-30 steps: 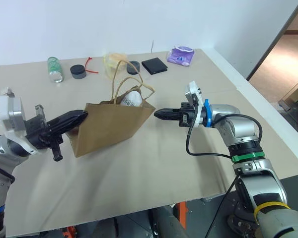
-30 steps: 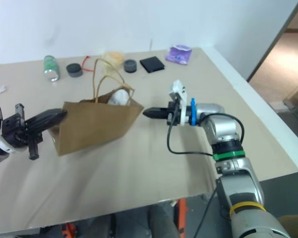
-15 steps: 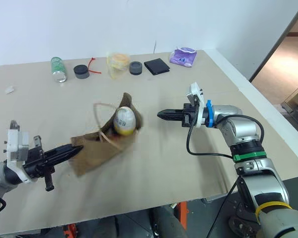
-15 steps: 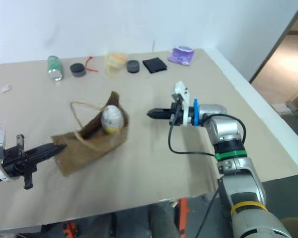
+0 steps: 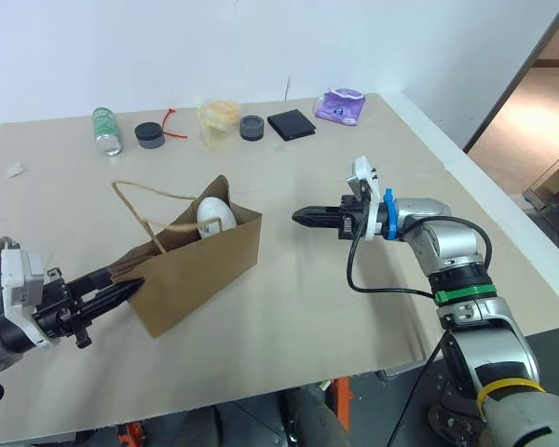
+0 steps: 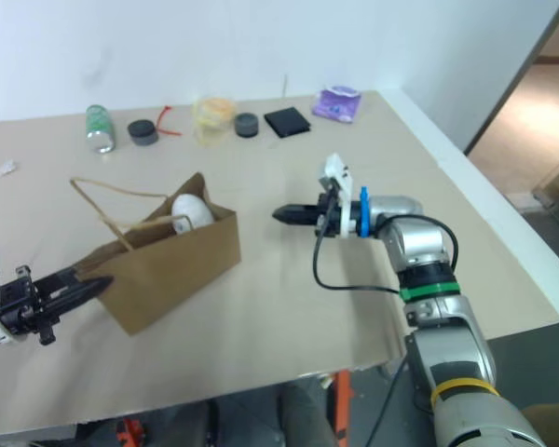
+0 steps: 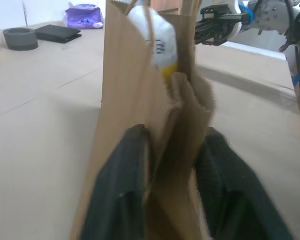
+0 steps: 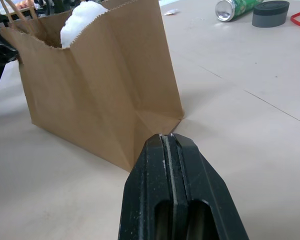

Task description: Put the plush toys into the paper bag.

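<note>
Beige board covers the table (image 5: 289, 307), which stands against a pale wall with a doorway off to the right. On it the paper bag (image 5: 200, 270) stands upright, mouth up, its cord handles (image 5: 140, 209) leaning toward the robot's left. A white egg toy (image 5: 214, 214) pokes out of the bag's mouth; in the left wrist view its yellow end (image 7: 167, 70) shows lower down inside. The left gripper (image 5: 121, 287) reaches in low and roughly level from the left, and its two black fingers (image 7: 122, 185) stand apart on either side of the bag's folded side edge, close against the paper; whether they actually press it cannot be told. The right arm is bent at the elbow, and its forearm stretches level across toward the bag. The right gripper (image 5: 303, 217) points at the bag's right side with its fingers pressed together on nothing, near the bag but apart from it. Along the far edge lie a green can (image 5: 104, 130), two dark tape rolls (image 5: 150, 134), a crumpled yellowish wrapper (image 5: 218, 117), a black wallet (image 5: 291, 124) and a purple packet (image 5: 340, 104).
</note>
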